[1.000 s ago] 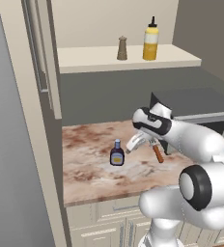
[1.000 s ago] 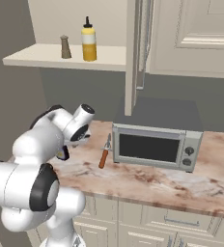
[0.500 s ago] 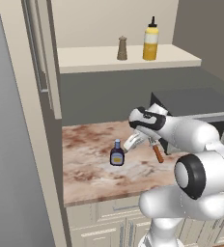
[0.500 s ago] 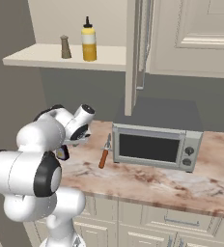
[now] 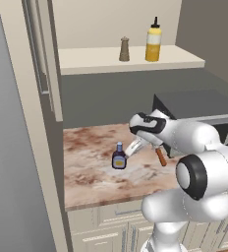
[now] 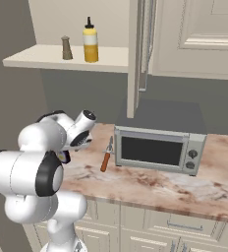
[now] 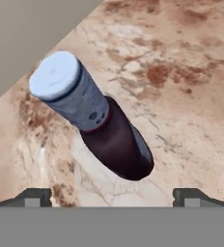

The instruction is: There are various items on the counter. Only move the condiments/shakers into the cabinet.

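A dark bottle (image 5: 119,158) with a blue cap stands upright on the marbled counter (image 5: 91,172). My gripper (image 5: 131,149) hangs just to its right, angled down at it, jaws open and empty. In the hand view the bottle (image 7: 99,118) sits close ahead, centred between the two fingertips (image 7: 34,197), with nothing touching it. The yellow squeeze bottle (image 5: 154,43) and the tan pepper shaker (image 5: 124,49) stand on the cream cabinet shelf (image 5: 86,65). From the right, both the yellow squeeze bottle (image 6: 90,40) and the shaker (image 6: 66,47) show on that shelf.
A thin orange-brown stick-like item (image 6: 106,157) lies on the counter beside the grey microwave (image 6: 157,147), right of my hand. A tall beige side panel (image 5: 44,74) rises left of the counter. The wall stands behind the counter.
The hand has edged a little to the left, closer to the dark bottle. The bottle and the shelf items have not moved.
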